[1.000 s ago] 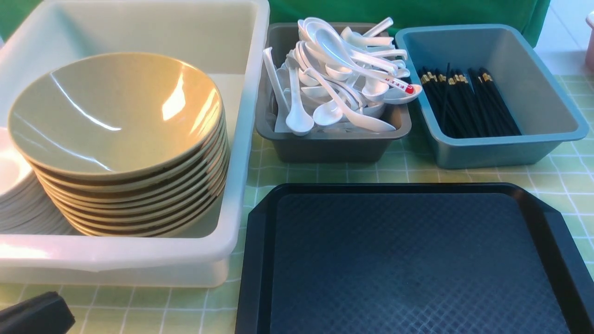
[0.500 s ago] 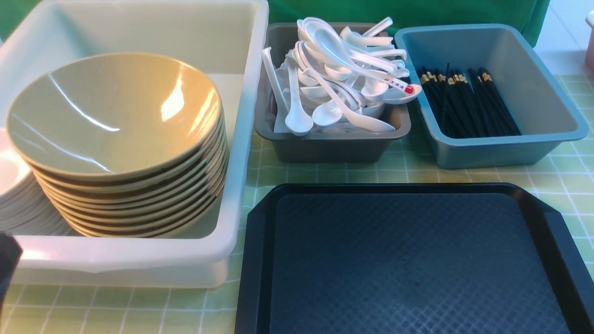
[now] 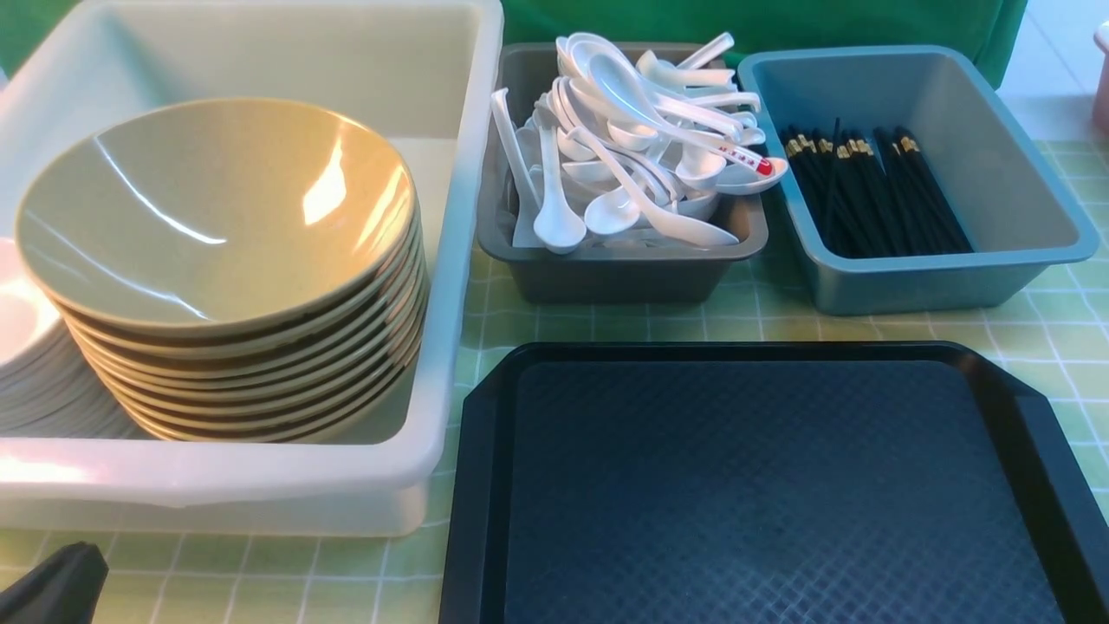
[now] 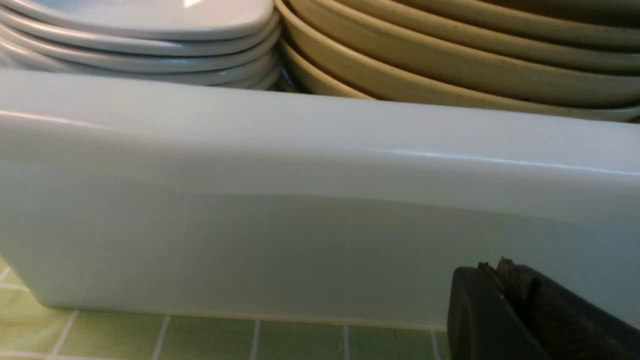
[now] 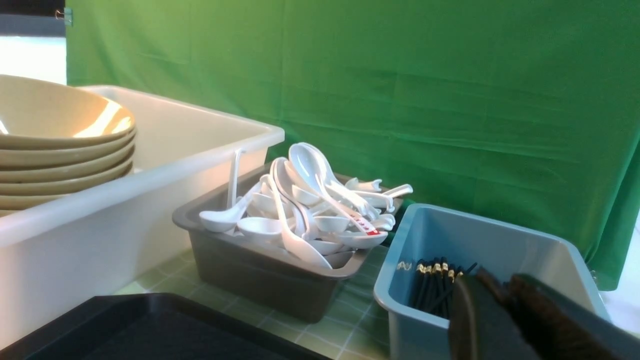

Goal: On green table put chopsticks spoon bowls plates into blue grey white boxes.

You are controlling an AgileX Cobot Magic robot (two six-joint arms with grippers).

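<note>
green table w/ pale grid cloth. big translucent white box at left holds stack of glossy tan-olive bowls, tan outsides, wide and shallow; stack of small white plates beside them at box's left end, rounded-square edges clear in left wrist view. dark grey box in middle, heaped w/ glossy white soup spoons, one w/ red mark on handle. blue box at right, black chopsticks w/ gold bands lying inside. black textured tray in front, bare. left gripper low by white box's near wall, jaws pressed together, holding nothing. right gripper well back from blue box, jaws almost together, nothing between them.
</note>
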